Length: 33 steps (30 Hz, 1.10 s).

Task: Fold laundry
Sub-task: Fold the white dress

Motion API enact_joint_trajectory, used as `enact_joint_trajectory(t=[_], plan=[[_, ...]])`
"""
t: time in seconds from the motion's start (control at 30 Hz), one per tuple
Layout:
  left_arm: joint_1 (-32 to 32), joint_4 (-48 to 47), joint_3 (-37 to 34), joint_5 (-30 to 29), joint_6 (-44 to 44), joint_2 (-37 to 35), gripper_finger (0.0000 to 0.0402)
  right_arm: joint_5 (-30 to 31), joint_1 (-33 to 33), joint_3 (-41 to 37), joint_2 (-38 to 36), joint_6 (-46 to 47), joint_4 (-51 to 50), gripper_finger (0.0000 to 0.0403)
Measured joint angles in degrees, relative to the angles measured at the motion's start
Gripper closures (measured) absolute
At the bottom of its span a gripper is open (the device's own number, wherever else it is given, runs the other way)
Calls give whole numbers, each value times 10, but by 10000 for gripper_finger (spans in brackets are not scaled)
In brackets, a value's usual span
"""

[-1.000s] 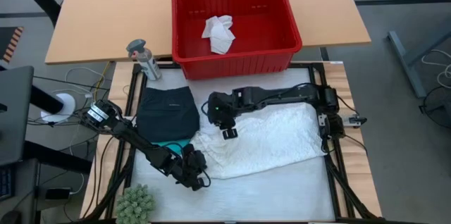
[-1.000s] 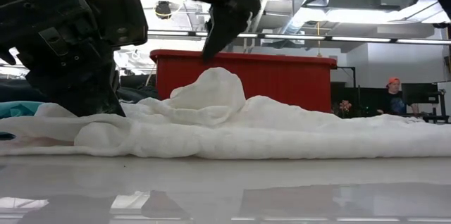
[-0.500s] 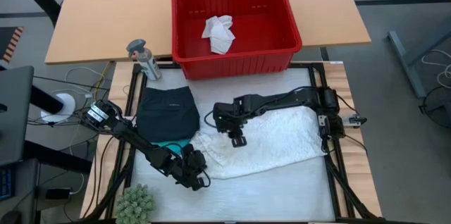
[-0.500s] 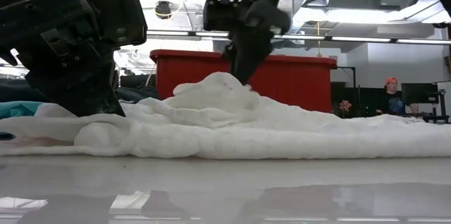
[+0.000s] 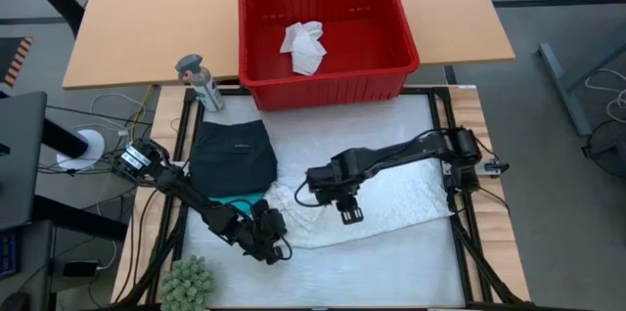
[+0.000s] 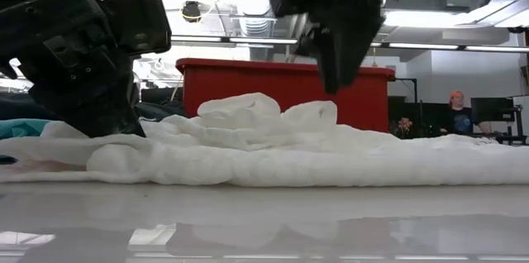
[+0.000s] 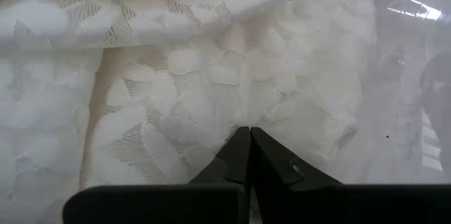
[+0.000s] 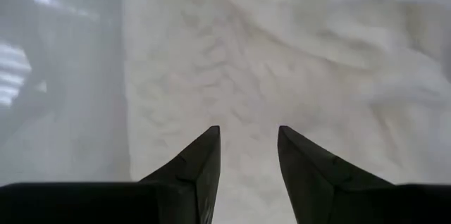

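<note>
A white lace garment [image 5: 381,194] lies crumpled on the mat, rumpled into low humps [image 6: 264,114] in the low view. Black shorts [image 5: 233,155] lie flat to its left, with a teal garment [image 5: 233,199] peeking out at their near edge. My left gripper [image 5: 278,248] is shut at the white garment's near-left corner, down at table level. My right gripper [image 5: 347,215] hangs open over the garment's near-left part, pointing almost straight down. Its fingers [image 8: 211,146] stand clear above the cloth. My left gripper has the white garment's near-left corner [image 7: 243,122] at its shut fingertips, coming in slanting down from the table's left. Creases in the lace run toward the tips. One layer or several, I cannot tell. The cloth stays down on the mat, slack.
A red basket [image 5: 391,76] with one white cloth [image 5: 303,47] in it stands at the far edge. A grey bottle [image 5: 199,81] stands at the far left and a green fuzzy plant [image 5: 186,280] at the near left. A person [image 6: 457,110] sits in the room behind.
My right gripper has moved toward the table's near edge and a little to the right, tipping to point more steeply down, and stays open. It passed over the garment's tall hump, which has sunk into two lower humps.
</note>
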Motion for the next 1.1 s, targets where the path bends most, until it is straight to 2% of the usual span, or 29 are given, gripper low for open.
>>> enact_joint_trajectory(t=[0.17,0.33,0.47,0.57,0.77,1.1], plan=[[-9,-9,0,0,-1,0,401,42,1,0,-57,66,-27,237],[-10,-10,0,-2,-7,0,401,101,-5,1,-91,46,96,237],[-8,-8,0,-2,-15,0,401,90,-19,0,-78,42,153,237],[-8,-10,0,-2,-21,0,401,88,-22,1,-54,6,181,237],[-8,-16,0,-2,-26,0,401,24,-21,0,3,-22,194,237],[-8,-18,0,-10,-33,0,401,45,-31,0,46,-3,204,243]])
